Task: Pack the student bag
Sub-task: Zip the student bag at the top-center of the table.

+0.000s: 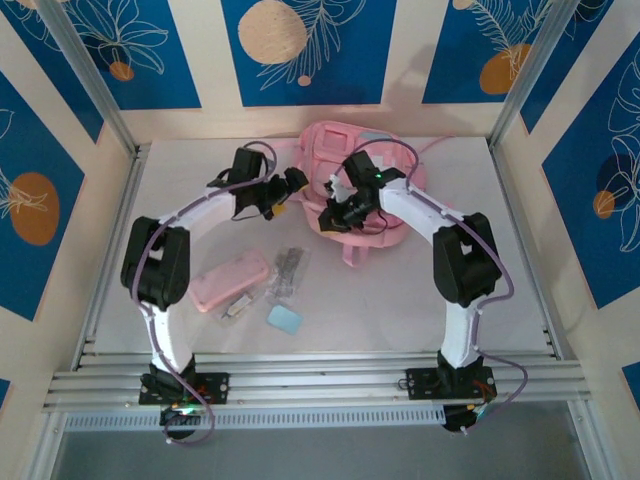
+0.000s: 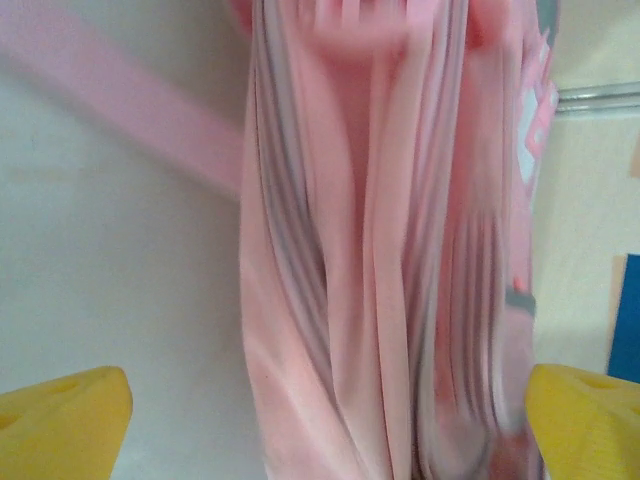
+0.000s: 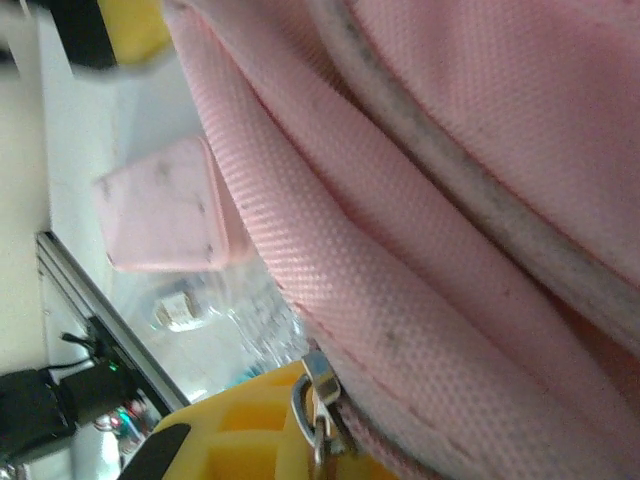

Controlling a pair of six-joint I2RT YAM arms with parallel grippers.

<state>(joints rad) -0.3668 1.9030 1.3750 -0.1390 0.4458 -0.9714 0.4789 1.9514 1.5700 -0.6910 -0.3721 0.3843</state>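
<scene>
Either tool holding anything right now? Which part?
The left tool is open, holding nothing. The right tool is shut and seems to pinch the student bag at its metal zipper pull.

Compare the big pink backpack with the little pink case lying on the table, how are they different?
Size: the student bag is far bigger than the pencil case. Shape: the bag is lumpy, with pockets and straps; the case is a flat, rounded oblong. Place: the bag lies at the far middle of the table; the case lies closer to the near edge, left of centre. Both are pink.
</scene>
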